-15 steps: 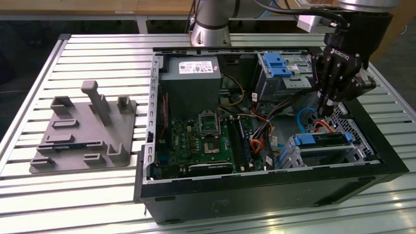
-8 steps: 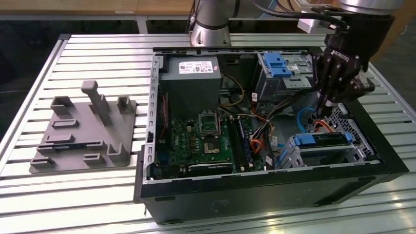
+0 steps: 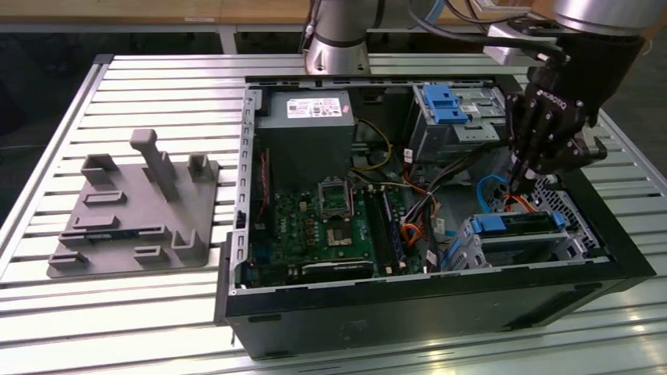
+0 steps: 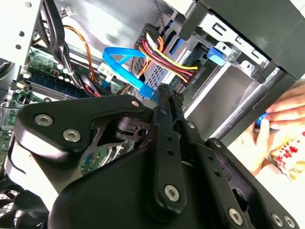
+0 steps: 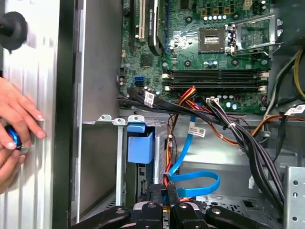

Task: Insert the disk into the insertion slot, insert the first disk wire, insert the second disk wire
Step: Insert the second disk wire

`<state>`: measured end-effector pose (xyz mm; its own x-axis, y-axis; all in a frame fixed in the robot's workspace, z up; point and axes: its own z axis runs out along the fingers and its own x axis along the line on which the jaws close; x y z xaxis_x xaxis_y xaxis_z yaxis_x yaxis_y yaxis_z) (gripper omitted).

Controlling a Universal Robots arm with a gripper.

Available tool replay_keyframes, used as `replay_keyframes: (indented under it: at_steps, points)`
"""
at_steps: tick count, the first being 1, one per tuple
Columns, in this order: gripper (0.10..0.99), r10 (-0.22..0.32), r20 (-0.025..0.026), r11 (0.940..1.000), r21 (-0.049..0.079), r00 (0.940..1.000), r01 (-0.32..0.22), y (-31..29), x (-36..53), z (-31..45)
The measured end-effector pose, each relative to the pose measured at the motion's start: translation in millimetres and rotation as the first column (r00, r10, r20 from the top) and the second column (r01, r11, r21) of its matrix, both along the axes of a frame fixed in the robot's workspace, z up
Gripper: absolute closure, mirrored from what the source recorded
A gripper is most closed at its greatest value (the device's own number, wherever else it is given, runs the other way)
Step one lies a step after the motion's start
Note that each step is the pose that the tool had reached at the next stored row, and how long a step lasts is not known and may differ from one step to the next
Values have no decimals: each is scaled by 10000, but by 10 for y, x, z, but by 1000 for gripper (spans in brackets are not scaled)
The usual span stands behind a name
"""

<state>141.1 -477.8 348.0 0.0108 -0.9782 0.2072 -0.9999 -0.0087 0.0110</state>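
The disk [image 3: 518,225], silver in a bright blue caddy [image 5: 140,145], lies inside the grey perforated insertion slot [image 3: 571,212] at the exterior view's lower right corner of the open computer case. My black gripper [image 3: 518,184] reaches down just behind the slot. In both wrist views its fingers [image 4: 164,102] stand almost together, and the plug end of a blue disk wire [image 4: 143,88] runs in between them. A red, yellow and black wire bundle [image 4: 164,57] leads to the disk's rear. The blue wire [image 5: 193,180] loops beside the gripper [image 5: 163,192].
A person's hands are over the table beside the case, holding a small blue thing. A taller bay with a blue latch [image 3: 443,105] stands at the back of the case. The motherboard [image 3: 333,226] and thick black cables [image 5: 248,143] lie close by. A grey fixture [image 3: 136,211] sits on the slatted table.
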Motion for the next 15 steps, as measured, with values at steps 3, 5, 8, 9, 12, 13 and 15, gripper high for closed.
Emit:
replay_keyframes:
  at_steps: [3, 5, 8, 9, 12, 13, 15]
  points:
    - [925, 0, 27, 9993, 379, 10000, -1, -35, 0, -1]
    - [925, 0, 34, 9982, 593, 10000, -2, -63, 1, -1]
    - [925, -9, 35, 9975, 707, 10000, 7, -101, 8, 0]
    - [925, -32, 35, 9975, 707, 10000, 29, -107, 10, 0]
    - [925, -142, 35, 9974, 713, 9999, 139, -123, 12, -1]
    - [925, -204, 35, 9972, 714, 9998, 201, -126, 12, -1]
    - [925, -318, 34, 9968, 729, 9995, 314, -132, 12, -3]
